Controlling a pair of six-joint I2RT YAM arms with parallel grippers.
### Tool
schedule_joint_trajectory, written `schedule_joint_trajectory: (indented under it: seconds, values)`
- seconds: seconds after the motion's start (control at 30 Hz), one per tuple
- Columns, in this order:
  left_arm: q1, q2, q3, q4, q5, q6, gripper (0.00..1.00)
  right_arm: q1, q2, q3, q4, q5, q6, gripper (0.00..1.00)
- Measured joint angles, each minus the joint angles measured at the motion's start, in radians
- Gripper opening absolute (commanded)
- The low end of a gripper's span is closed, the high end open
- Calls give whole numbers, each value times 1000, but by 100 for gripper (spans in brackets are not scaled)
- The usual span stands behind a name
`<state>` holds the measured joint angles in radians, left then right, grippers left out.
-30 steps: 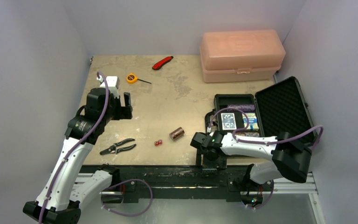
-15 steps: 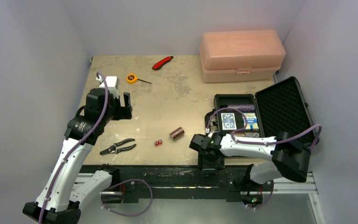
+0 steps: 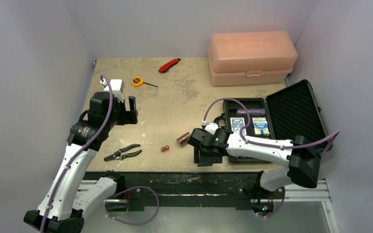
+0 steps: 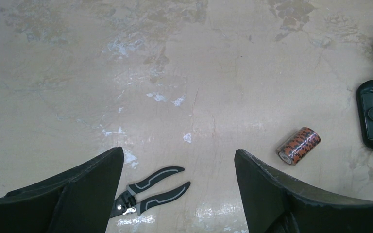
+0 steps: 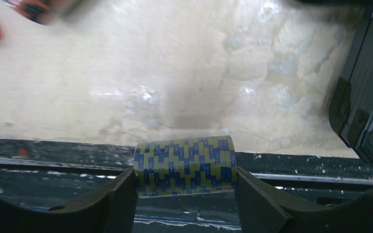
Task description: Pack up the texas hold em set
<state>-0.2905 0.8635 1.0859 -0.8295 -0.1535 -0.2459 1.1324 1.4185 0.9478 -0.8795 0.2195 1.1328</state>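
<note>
My right gripper [image 5: 185, 194] is shut on a blue-and-yellow poker chip roll [image 5: 184, 166], held sideways between both pads over the table's front edge [image 3: 150, 167]. In the top view that gripper [image 3: 203, 158] sits left of the open black case [image 3: 294, 114], which holds blue card decks [image 3: 261, 127]. An orange-and-black chip roll [image 3: 184, 139] and small red dice [image 3: 164, 148] lie on the table just left of it. My left gripper [image 4: 178, 153] hangs open and empty above the table's left side, with the orange roll [image 4: 298, 145] to its right.
Black pliers [image 3: 122, 152] lie near the front left. A pink plastic box [image 3: 251, 57] stands at the back right, a red utility knife [image 3: 169, 64] and a yellow tape measure [image 3: 137, 81] toward the back. The case's corner [image 5: 369, 97] shows right of my right gripper.
My right gripper's jaws have narrowed onto the blue-and-yellow roll, and the arm has swung left, away from the case's front. The left arm has not moved.
</note>
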Motion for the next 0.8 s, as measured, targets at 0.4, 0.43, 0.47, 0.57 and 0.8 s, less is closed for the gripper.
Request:
schedule_joint_trajectory:
  seconds: [0.4, 0.43, 0.47, 0.57, 0.8]
  values:
    - [0, 0, 0, 0, 0, 0, 84, -3, 35, 219, 10, 344, -108, 0]
    - [0, 0, 0, 0, 0, 0, 84, -7, 46, 235, 11, 380, -125, 0]
    - [0, 0, 0, 0, 0, 0, 84, -10, 52, 246, 15, 404, -140, 0]
    - [0, 0, 0, 0, 0, 0, 84, -29, 50, 260, 67, 489, -222, 0]
    - [0, -5, 0, 0, 1, 0, 84, -206, -8, 256, 219, 454, -444, 0]
